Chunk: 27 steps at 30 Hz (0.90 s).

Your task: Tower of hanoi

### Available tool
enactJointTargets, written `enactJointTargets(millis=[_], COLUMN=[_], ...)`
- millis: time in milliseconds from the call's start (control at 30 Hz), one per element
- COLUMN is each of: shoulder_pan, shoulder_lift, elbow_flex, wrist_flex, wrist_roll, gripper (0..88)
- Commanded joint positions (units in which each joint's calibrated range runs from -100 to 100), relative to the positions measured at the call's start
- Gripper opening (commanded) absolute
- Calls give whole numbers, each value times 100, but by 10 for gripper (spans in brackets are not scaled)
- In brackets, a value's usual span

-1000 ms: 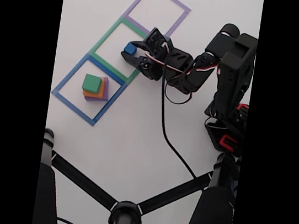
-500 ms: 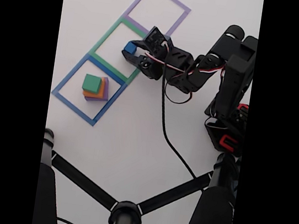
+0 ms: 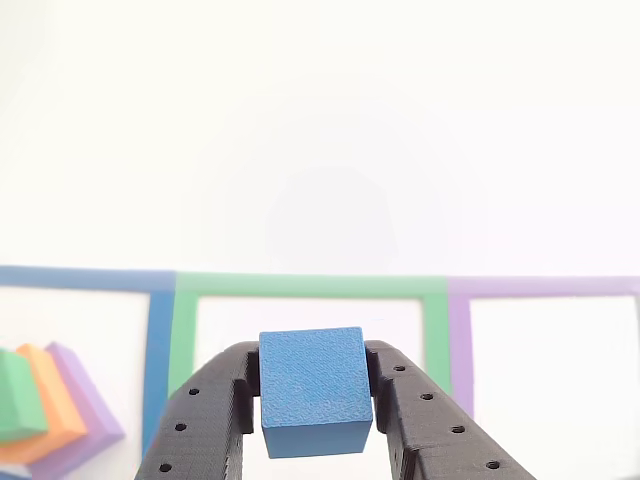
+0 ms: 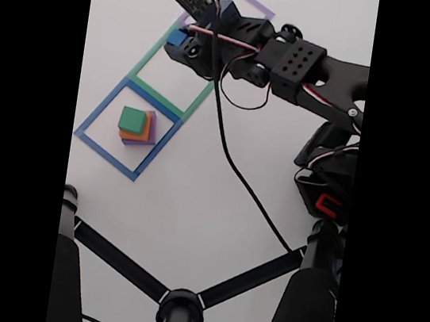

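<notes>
My gripper (image 3: pixel 316 400) is shut on the small blue cube (image 3: pixel 316 393), held above the table in front of the green taped square (image 3: pixel 310 286). In the fixed view the gripper (image 4: pixel 181 45) carries the blue cube (image 4: pixel 176 39) over the green taped square (image 4: pixel 150 64), near its top-left side. A stack of the green cube (image 4: pixel 132 120) on the orange block (image 4: pixel 146 130) on the flat purple block (image 4: pixel 152 132) sits inside the blue taped square (image 4: pixel 97 112). The same stack (image 3: pixel 40 415) shows at the lower left of the other view.
A purple taped square (image 4: pixel 260 9) lies beyond the green one, partly covered by the arm. A black cable (image 4: pixel 233 172) trails across the white table. A black tripod-like stand (image 4: pixel 179 304) fills the lower part of the fixed view.
The arm has lifted and stretched out, carrying the blue cube up and toward the far-left part of the green square. The stack has not moved.
</notes>
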Motion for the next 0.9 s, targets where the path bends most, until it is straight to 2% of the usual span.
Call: enactJointTargets(millis=[0,300,500,667,867], shoulder_pan=[-129,-526,-793,-1044,-1281], shoulder_lift=[-518,-558,-1079,-1280,-2033], elbow_flex=[-2120,-5382,-5709,-5282,-3129], wrist_flex=[2604,5995,6707,6497,4619], wrist_roll=[0,0,0,0,0], gripper=[27,24,23,23,22])
